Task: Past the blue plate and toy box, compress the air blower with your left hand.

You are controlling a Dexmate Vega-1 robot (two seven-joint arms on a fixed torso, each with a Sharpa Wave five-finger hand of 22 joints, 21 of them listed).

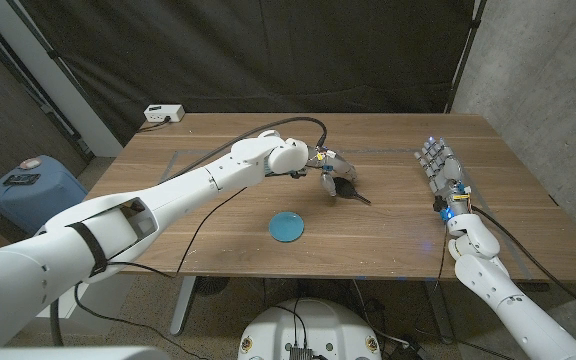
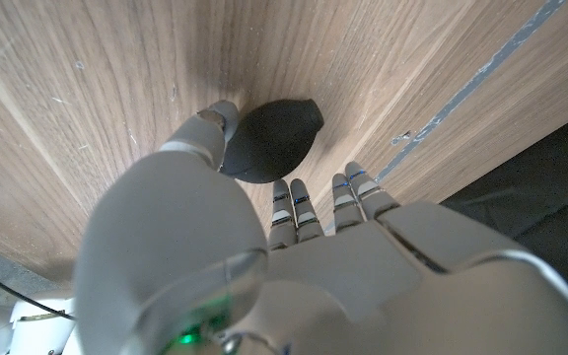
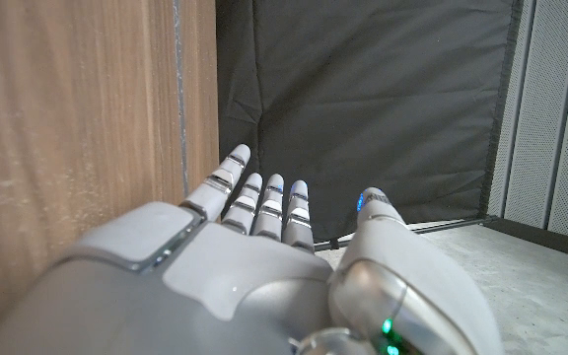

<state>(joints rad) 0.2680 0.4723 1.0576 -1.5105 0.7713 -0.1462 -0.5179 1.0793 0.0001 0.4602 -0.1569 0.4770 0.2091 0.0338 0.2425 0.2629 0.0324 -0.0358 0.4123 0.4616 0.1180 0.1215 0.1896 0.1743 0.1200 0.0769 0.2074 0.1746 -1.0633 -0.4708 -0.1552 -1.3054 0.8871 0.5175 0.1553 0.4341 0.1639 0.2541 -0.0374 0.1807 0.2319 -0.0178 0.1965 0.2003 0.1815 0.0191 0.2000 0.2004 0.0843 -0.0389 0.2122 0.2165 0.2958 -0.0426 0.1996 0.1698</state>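
- The round blue plate (image 1: 287, 226) lies on the bare wooden table (image 1: 218, 215), nearer the robot than the work. The white left arm reaches past it, and its trailing cable hangs low over the wood. In my judgement a careless pull back could drag that cable or the forearm across the plate and shove it.
- The left hand (image 1: 330, 168) is at the black rubber air blower (image 2: 270, 139), a rounded bulb with a thin dark nozzle that rests on the table just beyond the plate. In the left wrist view the thumb (image 2: 208, 135) touches one side of the bulb and the other fingers are still straight, their tips just short of it. The hold is not yet firm.
- The risk here is a squeeze off centre: the smooth round bulb would likely squirt out sideways or roll, nozzle swinging, instead of compressing.
- Pressing down rather than inward could pin the bulb to the wood and barely deform it.
- The right hand (image 1: 445, 174) waits well apart at the table's right side, fingers straight and spread, holding nothing. It poses little hazard unless it drifts inward.
- No toy box can be made out.
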